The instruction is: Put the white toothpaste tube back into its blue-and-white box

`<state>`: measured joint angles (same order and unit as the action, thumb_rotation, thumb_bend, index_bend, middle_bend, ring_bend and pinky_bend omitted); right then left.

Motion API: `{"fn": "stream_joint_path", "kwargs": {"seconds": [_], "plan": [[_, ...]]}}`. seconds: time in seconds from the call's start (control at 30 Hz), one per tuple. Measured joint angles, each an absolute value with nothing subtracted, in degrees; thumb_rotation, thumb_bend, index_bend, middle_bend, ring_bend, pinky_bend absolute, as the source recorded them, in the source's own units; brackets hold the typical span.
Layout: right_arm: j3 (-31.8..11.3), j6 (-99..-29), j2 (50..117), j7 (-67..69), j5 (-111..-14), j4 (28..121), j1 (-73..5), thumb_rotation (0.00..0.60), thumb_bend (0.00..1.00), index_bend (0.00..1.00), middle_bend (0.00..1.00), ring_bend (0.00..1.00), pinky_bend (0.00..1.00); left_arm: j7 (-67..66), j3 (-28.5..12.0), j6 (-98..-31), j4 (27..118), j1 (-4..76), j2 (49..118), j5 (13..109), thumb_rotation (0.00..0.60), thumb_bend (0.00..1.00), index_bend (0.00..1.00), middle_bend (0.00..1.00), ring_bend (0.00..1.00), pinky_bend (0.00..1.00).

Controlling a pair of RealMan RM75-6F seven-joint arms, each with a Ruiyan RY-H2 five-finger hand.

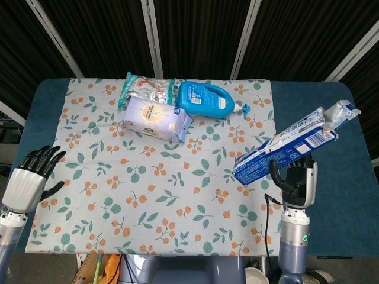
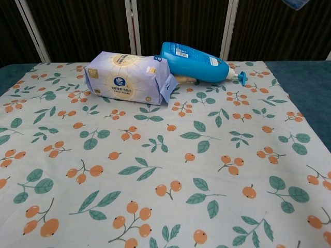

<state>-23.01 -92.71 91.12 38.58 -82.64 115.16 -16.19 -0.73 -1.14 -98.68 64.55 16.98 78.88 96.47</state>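
Note:
In the head view my right hand grips the lower part of the blue-and-white box, held above the table's right side and tilted low, its open end up to the right. The white toothpaste tube sticks out of that open end. A blue corner of the box shows at the top edge of the chest view. My left hand is at the table's left edge, fingers spread, holding nothing. The chest view shows neither hand.
At the back of the floral cloth lie a purple-white tissue pack, a blue detergent bottle and a silver snack bag. The tissue pack and the bottle also show in the chest view.

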Motion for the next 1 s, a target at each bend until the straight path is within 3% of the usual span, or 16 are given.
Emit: {"fn": "stream_joint_path", "kwargs": {"seconds": [0.4,0.57,0.83,0.93,1.0], "plan": [[-22.6,-92.5,90.5,39.1,-82.9,115.3,-15.8,0.600,0.41,0.32,0.52,0.42,0.58,-0.8,-1.6,-98.3,64.7,16.7,78.8,97.0,0.600,0.12,0.17,0.16,0.17,0.25],[-22.5,-92.3,90.6,39.7,-83.0,115.2,-15.9,0.600,0.41,0.23,0.44,0.34,0.53,-0.9,-1.7,-98.2,64.8,16.7,78.8,97.0,0.600,0.12,0.17,0.16,0.17,0.25],[-22.5,-91.9,90.1,41.3,-82.9,115.4,-15.7,0.600,0.41,0.20,0.39,0.30,0.49,-0.8,-2.0,-98.0,64.8,16.6,78.8,97.2,0.600,0.12,0.17,0.16,0.17,0.25],[-22.4,-91.7,89.9,41.3,-82.9,115.5,-15.7,0.600,0.41,0.22,0.42,0.36,0.50,-0.8,-2.1,-97.9,64.8,16.5,78.8,97.3,0.600,0.12,0.18,0.16,0.17,0.25],[-22.3,-91.7,89.8,41.4,-82.9,115.6,-15.6,0.600,0.44,0.29,0.49,0.45,0.54,-0.8,-2.1,-97.9,64.8,16.5,78.8,97.3,0.600,0.12,0.18,0.16,0.17,0.25]]}}
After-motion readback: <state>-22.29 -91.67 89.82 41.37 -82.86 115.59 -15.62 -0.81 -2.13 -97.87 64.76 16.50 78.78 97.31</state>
